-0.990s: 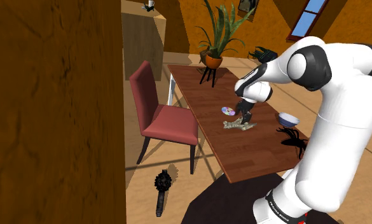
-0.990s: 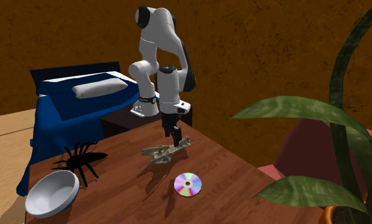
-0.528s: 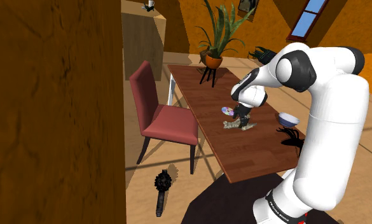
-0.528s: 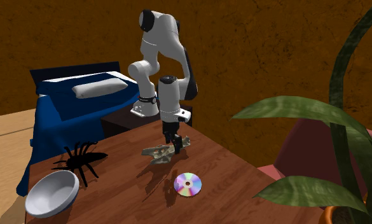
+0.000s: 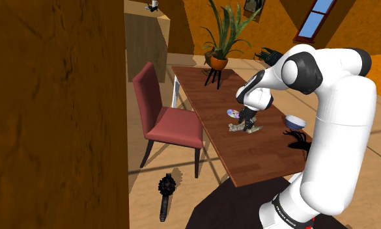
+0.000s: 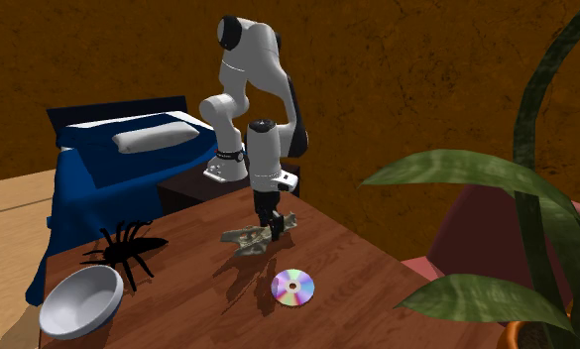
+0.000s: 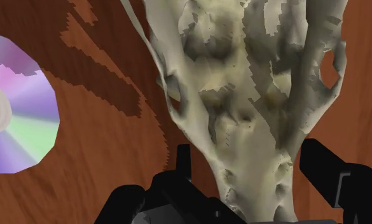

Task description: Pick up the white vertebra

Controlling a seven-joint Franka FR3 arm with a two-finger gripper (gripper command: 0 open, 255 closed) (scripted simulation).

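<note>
Straddling the pale, bone-coloured vertebra (image 7: 241, 83), the black tool (image 6: 270, 230) stood low over the brown wooden worktop (image 6: 357, 258), pointing steeply down. In the wrist view its fingers (image 7: 324, 168) stood well apart, one on each side of the bone's narrow end. A sliver of bare wood showed between the bone and one finger, while the other finger sat close against it. The tool was therefore open and had hold of nothing.

The vertebra lay flat on the worktop, near the shiny rainbow disc (image 6: 292, 288) but not touching it, on the disc's side toward the arm's stand. A black toy spider (image 6: 129, 246) sat well apart from the disc, toward the second exterior view's left. A pale bowl (image 6: 79, 300) stood beyond the spider, farther still from the disc. In the shoulder view a potted plant (image 5: 219, 62) stood on the worktop past the disc. A red chair (image 5: 166, 117) stood on the floor off to the disc's left in that view.
</note>
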